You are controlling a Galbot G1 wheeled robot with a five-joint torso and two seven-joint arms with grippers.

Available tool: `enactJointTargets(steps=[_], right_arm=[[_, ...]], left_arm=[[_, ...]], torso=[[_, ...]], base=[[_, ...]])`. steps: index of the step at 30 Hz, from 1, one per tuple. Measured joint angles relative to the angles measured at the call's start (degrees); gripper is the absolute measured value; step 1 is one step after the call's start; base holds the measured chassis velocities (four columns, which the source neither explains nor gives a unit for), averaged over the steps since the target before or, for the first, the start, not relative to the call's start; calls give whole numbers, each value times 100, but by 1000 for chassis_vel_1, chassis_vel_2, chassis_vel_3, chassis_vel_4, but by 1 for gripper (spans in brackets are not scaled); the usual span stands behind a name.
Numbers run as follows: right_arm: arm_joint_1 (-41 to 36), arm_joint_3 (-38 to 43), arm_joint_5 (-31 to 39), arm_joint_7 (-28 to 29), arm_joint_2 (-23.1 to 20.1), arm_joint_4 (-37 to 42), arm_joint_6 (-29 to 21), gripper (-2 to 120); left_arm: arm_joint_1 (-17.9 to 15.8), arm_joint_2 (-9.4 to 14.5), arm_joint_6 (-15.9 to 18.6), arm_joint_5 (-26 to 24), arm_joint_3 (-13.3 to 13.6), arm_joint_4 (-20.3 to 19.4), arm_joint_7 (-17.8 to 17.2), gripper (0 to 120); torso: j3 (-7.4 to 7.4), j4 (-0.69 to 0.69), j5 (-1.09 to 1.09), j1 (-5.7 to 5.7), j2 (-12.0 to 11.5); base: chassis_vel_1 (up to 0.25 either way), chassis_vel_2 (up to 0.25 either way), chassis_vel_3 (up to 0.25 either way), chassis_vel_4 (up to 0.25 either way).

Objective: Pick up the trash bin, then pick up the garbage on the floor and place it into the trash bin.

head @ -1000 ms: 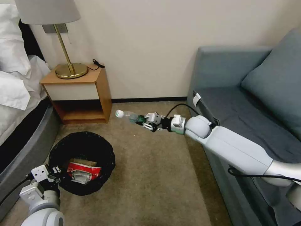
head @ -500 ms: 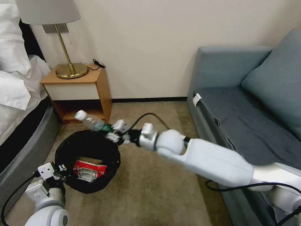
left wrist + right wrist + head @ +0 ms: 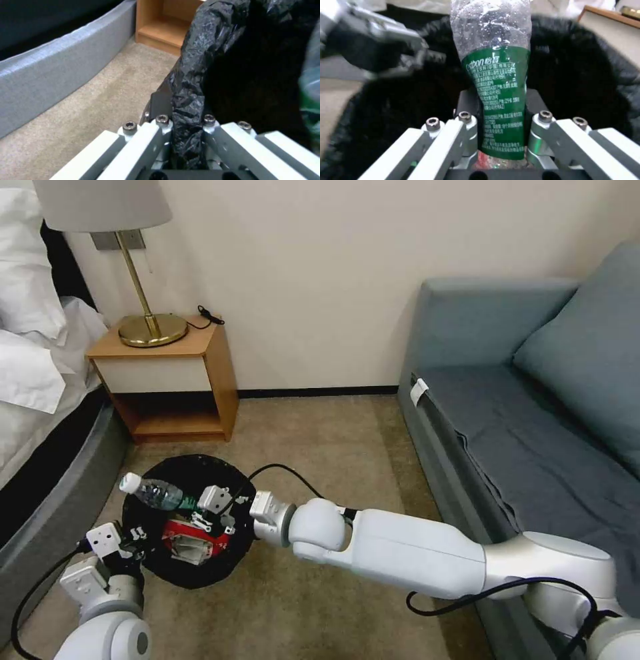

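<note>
Right end effector (image 3: 203, 508) lowered one bottle (image 3: 155, 493) over bin (image 3: 193, 573).

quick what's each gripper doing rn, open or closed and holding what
Left gripper: closed on the trash bin's bag-lined rim.
Right gripper: closed on the clear bottle, over the bin's opening.

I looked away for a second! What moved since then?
The right gripper swung the bottle from over the carpet to above the bin, still gripping it. The left gripper kept holding the bin's rim; the red packet stayed inside.
</note>
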Motion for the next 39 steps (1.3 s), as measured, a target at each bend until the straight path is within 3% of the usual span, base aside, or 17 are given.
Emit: enactJointTargets(steps=[6,15,19,26,39], right_arm=[[-13,-18,-48,84,-20,-82,-8,17],[-63,138,-56,121,-140,-25,-55,47],[-20,180,-45,114,-159,35,-73,68],[0,173,-41,102,-167,81,-76,88],[142,613,-24,109,-340,321,-50,87]], left_arm=[[4,0,31,-52,6,-43,-4,2],[19,0,82,-127,-3,-89,-19,2],[22,0,88,-142,-9,-100,-21,2],[22,0,121,-192,-11,-140,-37,2],[10,0,217,-448,-15,-96,-191,2]], torso=[[0,0,0,0,0],[0,-1,1,0,0],[0,-1,0,0,0],[0,-1,1,0,0],[0,0,1,0,0]], base=[[0,0,0,0],[0,0,0,0],[0,0,0,0],[0,0,0,0],[0,0,0,0]])
